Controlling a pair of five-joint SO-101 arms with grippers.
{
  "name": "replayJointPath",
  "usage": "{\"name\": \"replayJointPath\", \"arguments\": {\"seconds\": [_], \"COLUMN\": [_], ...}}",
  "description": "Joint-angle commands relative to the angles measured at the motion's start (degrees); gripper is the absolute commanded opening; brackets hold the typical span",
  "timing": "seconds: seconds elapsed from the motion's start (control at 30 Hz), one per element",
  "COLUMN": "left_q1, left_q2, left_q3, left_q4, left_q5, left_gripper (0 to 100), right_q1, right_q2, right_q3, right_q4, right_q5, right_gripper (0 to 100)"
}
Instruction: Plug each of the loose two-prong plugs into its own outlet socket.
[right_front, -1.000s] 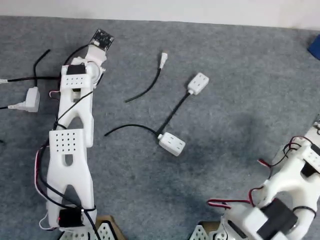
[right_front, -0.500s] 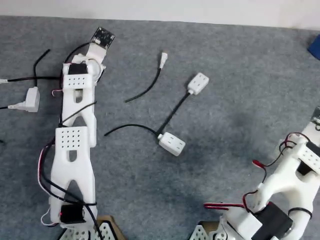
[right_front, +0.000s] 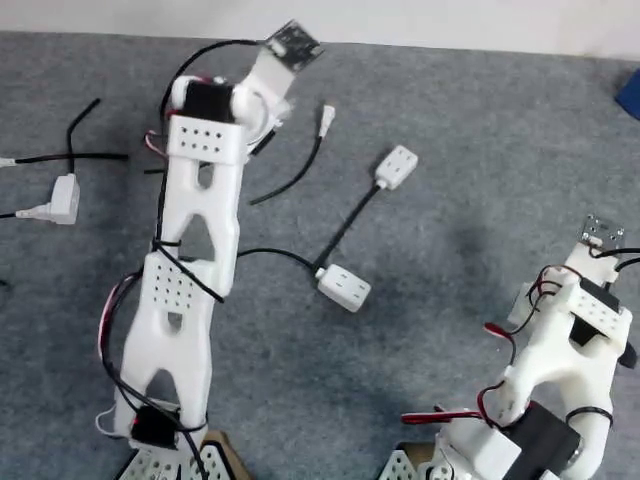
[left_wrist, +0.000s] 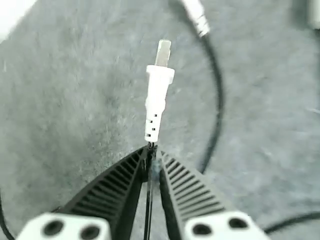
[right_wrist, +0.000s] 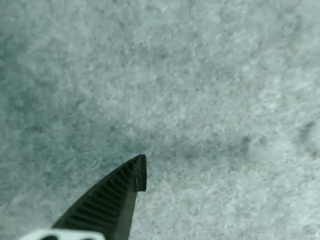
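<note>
**Left gripper** (left_wrist: 154, 152): the jaws are drawn narrow and clamped on the thin black cord just behind the held plug (left_wrist: 159, 95). The white body of this plug juts out past the fingertips, with its prongs turned away from the gripper.

**Left arm** (right_front: 200, 230): seen in the high view, stretched from the lower left to the upper centre.

**Right gripper** (right_wrist: 136, 175): held over the bare grey mat (right_front: 480, 130). It is fully open.

**Right arm** (right_front: 570, 340): placed at the lower right of the high view.

**Loose plug** (right_front: 327, 118): laid at the upper centre, just beside the left arm's wrist, with its cord curved down and to the left.

**Upper socket** (right_front: 397, 166): laid right of centre, unoccupied.

**Lower socket** (right_front: 345, 287): laid at centre, unoccupied.

**White adapter** (right_front: 62, 198): laid at the left edge, among black cords.
</note>
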Motion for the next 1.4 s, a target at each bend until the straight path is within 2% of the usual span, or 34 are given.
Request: {"name": "replayJointPath", "arguments": {"seconds": [0.0,0.1,0.43,0.53,0.67,0.77,0.93,1.13,1.27,1.37], "left_q1": [5.41,11.65,31.52,35.21,38.9,39.08,35.65,32.4,26.24,17.89], "left_q2": [-9.54,-15.6,-31.25,-32.48,-32.66,-32.66,-32.75,-32.75,-32.75,-32.66], "left_q3": [7.96,17.54,37.58,41.89,46.2,47.25,47.25,47.16,45.05,42.59], "left_q4": [0.97,0.97,0.97,0.97,0.97,0.97,1.05,1.05,1.05,1.05], "left_q5": [0.88,0.97,2.2,4.92,5.1,5.63,9.67,8.7,7.38,8.09], "left_gripper": [2,2,2,2,2,4,20,21,20,16], "right_q1": [-0.13,2.95,24.84,27.38,28.0,28.0,27.82,23.34,17.63,6.81], "right_q2": [-1.98,-1.98,-2.07,-1.98,-1.98,-2.07,-2.07,-2.33,-2.42,-2.51], "right_q3": [-0.04,0.48,0.75,0.48,0.66,0.57,0.48,0.84,0.57,-1.45], "right_q4": [-0.57,-0.57,-5.41,-5.41,-5.41,-5.41,-5.41,-5.14,-4.44,4.26], "right_q5": [-0.44,-0.7,0.35,4.75,5.8,5.8,5.89,8.18,8.18,8.7], "right_gripper": [56.8,56.8,56.8,56.8,56.8,56.8,56.8,56.8,56.8,56.8]}}
